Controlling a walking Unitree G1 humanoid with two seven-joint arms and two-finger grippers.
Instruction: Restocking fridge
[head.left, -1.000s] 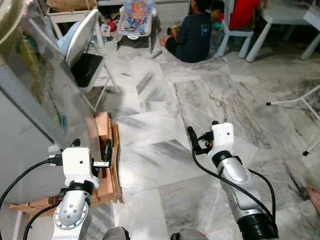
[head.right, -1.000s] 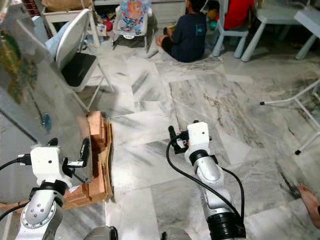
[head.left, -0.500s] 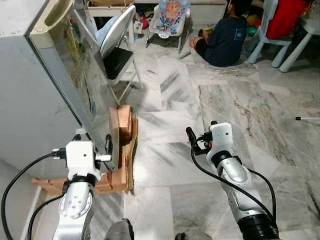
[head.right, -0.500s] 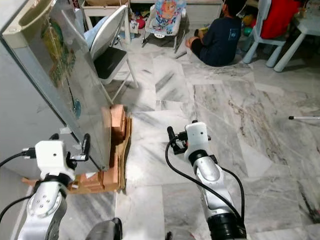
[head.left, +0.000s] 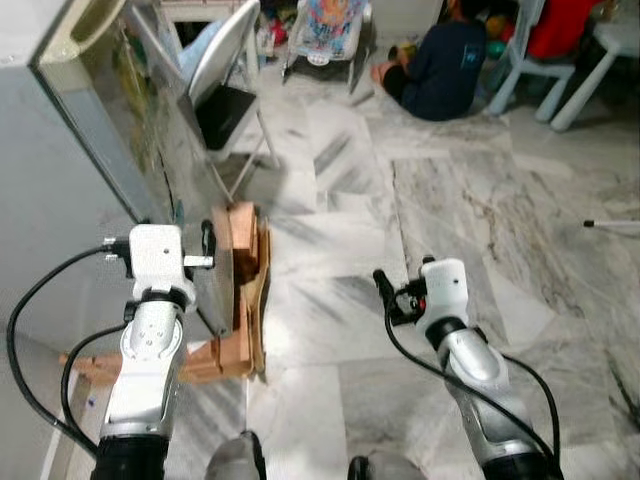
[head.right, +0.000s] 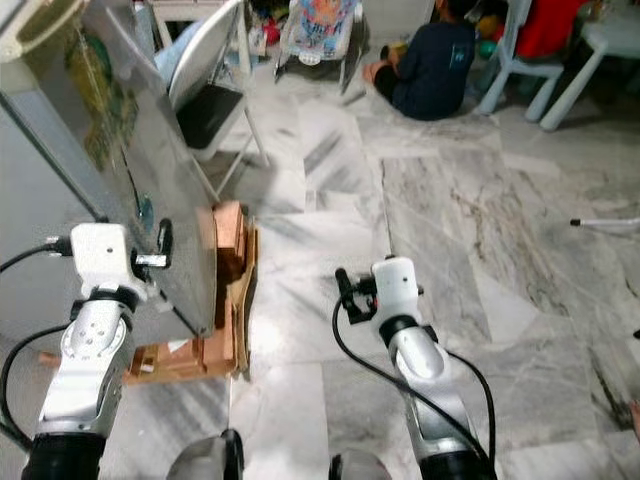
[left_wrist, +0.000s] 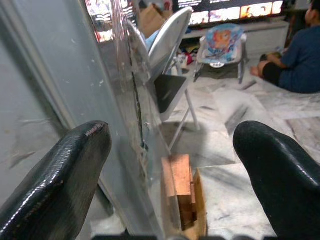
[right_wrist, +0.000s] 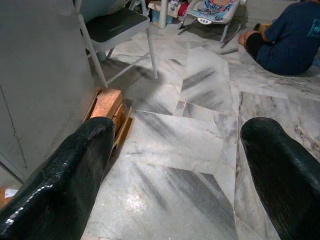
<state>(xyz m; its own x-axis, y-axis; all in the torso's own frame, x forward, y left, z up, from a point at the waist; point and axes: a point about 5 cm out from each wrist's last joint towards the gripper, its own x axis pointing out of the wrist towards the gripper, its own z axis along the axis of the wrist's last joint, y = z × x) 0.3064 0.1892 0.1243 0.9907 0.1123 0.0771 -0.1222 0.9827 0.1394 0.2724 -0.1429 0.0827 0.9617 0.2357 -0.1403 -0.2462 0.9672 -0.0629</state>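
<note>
Left gripper (left_wrist: 170, 165) jaws spread at fridge (head.left: 70, 180) edge, right gripper (right_wrist: 175, 170) spread

Left arm raised at the fridge

The left gripper (head.left: 208, 240) (two long black fingers, spread apart) has risen higher against the tall grey metal fridge door (head.left: 150, 170); the right gripper (head.left: 383, 292) has sunk slightly.

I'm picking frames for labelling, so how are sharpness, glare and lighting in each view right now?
Eye views: evenly lit, slightly soft, a pale sheen on the marble floor by the wooden blocks. Left wrist view: fridge door mirrors the room; the fingers are close and blurred. Right wrist view: floor clear, fingers blurred, with highlights.
</note>
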